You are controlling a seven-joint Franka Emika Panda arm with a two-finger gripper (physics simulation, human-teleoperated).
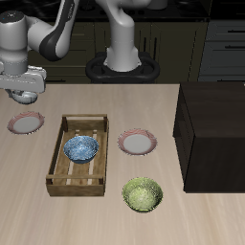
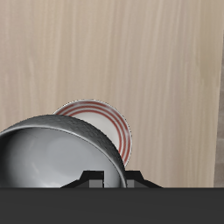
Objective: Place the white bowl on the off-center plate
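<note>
Wrist view: white bowl (image 2: pixel 57 153) is gripped by its rim in the gripper (image 2: pixel 110 181), hung partly over the off-center plate (image 2: pixel 107 122) w/ pink rim, so it can be lowered on. Exterior view: bowl is visible just below the gripper (image 1: pixel 23 96), above the plate (image 1: pixel 26 122).

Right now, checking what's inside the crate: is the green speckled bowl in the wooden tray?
No, the green speckled bowl sits on the table outside the wooden tray; the blue patterned bowl is inside.
</note>
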